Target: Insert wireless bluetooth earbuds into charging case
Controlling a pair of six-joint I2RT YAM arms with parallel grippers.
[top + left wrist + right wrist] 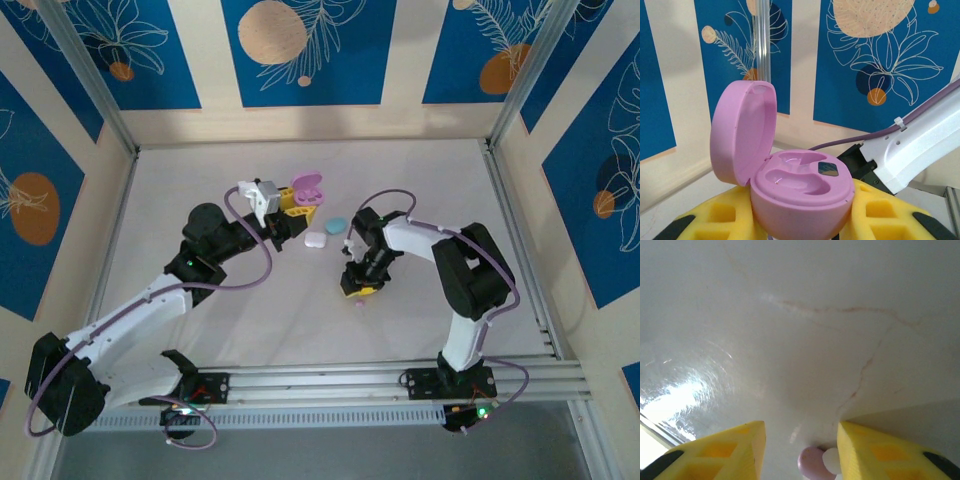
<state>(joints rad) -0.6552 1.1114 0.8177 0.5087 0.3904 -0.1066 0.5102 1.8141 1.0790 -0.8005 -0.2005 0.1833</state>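
Tabletop (300,320) white; blue floral panels (340,50) line beige walls (210,60).

Arms: white links (140,305), black joints (205,225)
Cables (250,283): purple, looping beside each arm
End effector fingers (715,217): yellow blocks, square recesses, black patches
Bases (190,385): black, green lights

White tabletop (300,310); blue floral wall panels (350,70) behind; aluminium rails (330,380) along the near edge
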